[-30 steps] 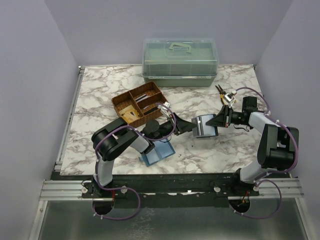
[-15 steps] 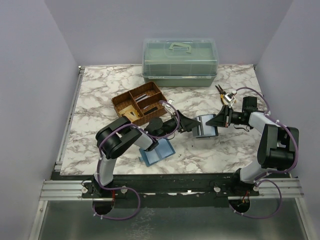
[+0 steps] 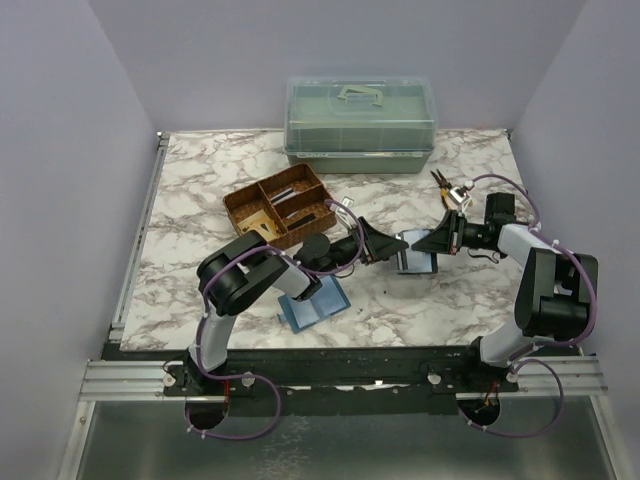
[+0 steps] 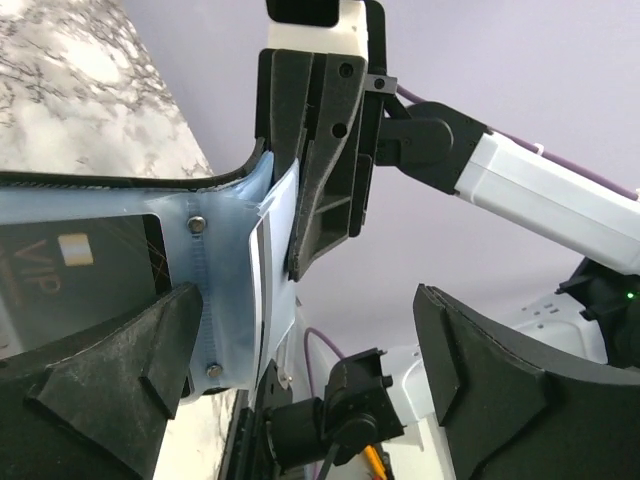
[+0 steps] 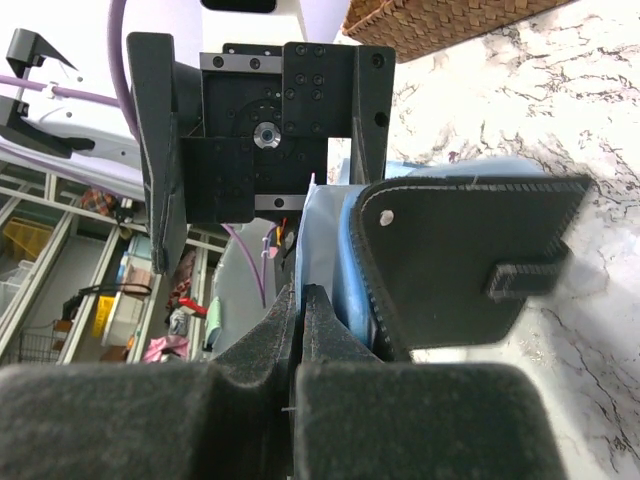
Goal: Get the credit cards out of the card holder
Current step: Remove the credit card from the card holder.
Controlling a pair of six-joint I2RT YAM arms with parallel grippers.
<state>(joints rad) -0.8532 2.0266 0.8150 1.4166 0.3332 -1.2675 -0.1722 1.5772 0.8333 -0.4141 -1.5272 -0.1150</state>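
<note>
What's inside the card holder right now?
The left wrist view shows a dark card marked VIP in a pocket of the card holder. Whether more cards sit behind it is hidden.

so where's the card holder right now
Top view: the card holder is right of table centre, pinched by the right gripper, the open left gripper at its left edge.

Matt stitched card holder [image 5: 470, 260], wicker tray [image 3: 232, 207], marble-look table [image 3: 200, 190]

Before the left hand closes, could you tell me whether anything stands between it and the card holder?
Nothing visible does. The open left hand sits right at the card holder, which the right hand grips from the opposite side.
</note>
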